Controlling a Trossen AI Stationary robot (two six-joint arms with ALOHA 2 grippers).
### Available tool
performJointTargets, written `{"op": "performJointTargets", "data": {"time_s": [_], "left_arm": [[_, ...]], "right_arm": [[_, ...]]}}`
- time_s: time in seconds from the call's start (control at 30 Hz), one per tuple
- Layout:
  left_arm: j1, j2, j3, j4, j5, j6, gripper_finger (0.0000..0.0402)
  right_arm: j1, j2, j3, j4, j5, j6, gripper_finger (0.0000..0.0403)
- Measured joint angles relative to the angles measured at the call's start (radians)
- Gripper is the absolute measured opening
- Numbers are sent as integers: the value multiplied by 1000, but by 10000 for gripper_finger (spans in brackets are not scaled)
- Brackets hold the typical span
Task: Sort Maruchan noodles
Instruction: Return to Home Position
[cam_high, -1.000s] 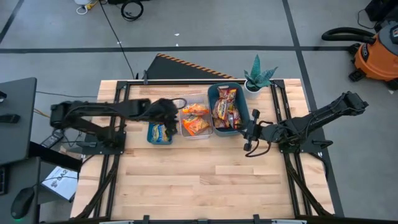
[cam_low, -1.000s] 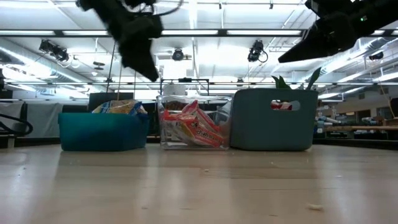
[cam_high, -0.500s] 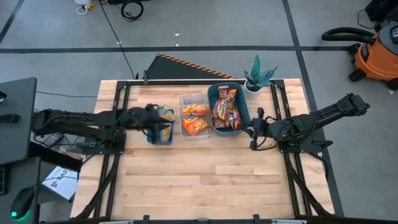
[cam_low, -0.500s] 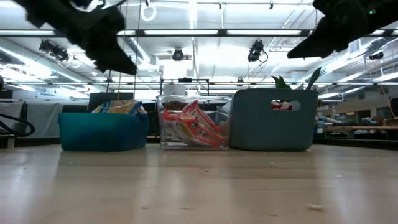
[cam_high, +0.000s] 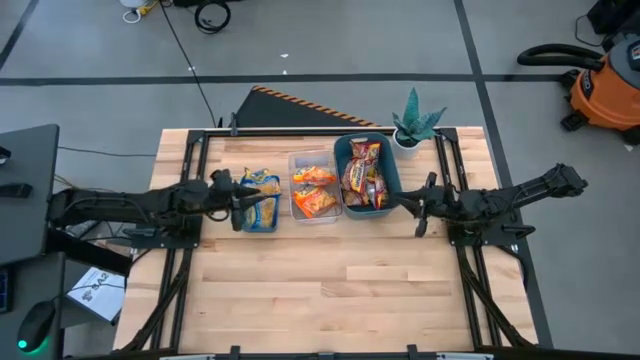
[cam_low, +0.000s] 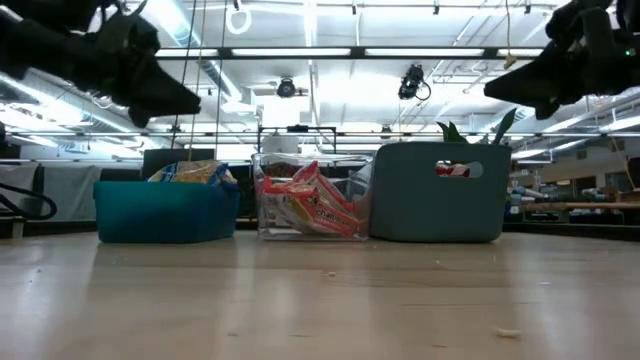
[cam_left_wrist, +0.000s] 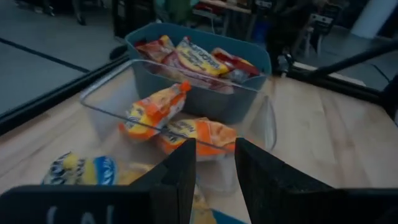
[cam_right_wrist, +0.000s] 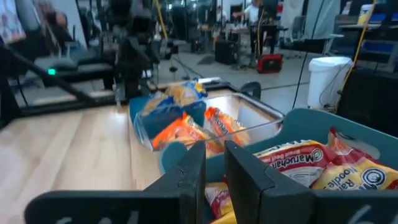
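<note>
Blue-and-yellow noodle packets (cam_high: 260, 207) lie in the small teal bin (cam_low: 165, 212). Orange packets (cam_high: 315, 195) fill the clear bin (cam_low: 268, 215) beside it. Dark red packets (cam_high: 365, 180) are heaped in the taller teal bin (cam_low: 435, 205). My left gripper (cam_high: 243, 201) hovers with its fingertips over the small teal bin, pointing at the bins, open by a narrow gap and holding nothing. My right gripper (cam_high: 418, 208) hangs right of the tall bin, also pointing at it, with a narrow gap and nothing between its fingers. No packet lies loose on the table.
A potted plant (cam_high: 412, 125) stands at the far right corner behind the tall bin. The three bins sit in a row across the table's far half. The near half of the wooden table (cam_high: 330, 280) is bare board. Dark frame rails run along both sides.
My left gripper has drawn back over the small teal bin toward the table's left edge; a blue-and-yellow packet that it covered now shows at the bin's far end. My right gripper has pulled a little toward the table's right edge.
</note>
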Motion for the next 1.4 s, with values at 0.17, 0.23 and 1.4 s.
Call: {"op": "performJointTargets", "data": {"time_s": [0.17, 0.23, 1.4], "left_arm": [[0, -96, -54, 6, -52, 1, 116], [0, -125, -74, 15, -62, 1, 116], [0, -277, -250, 172, -80, 76, 116]], "right_arm": [[-9, -124, -52, -25, -19, -1, 65], [-12, -172, -60, -67, -24, -9, 65], [-247, -352, -109, -116, -336, -71, 61]]}}
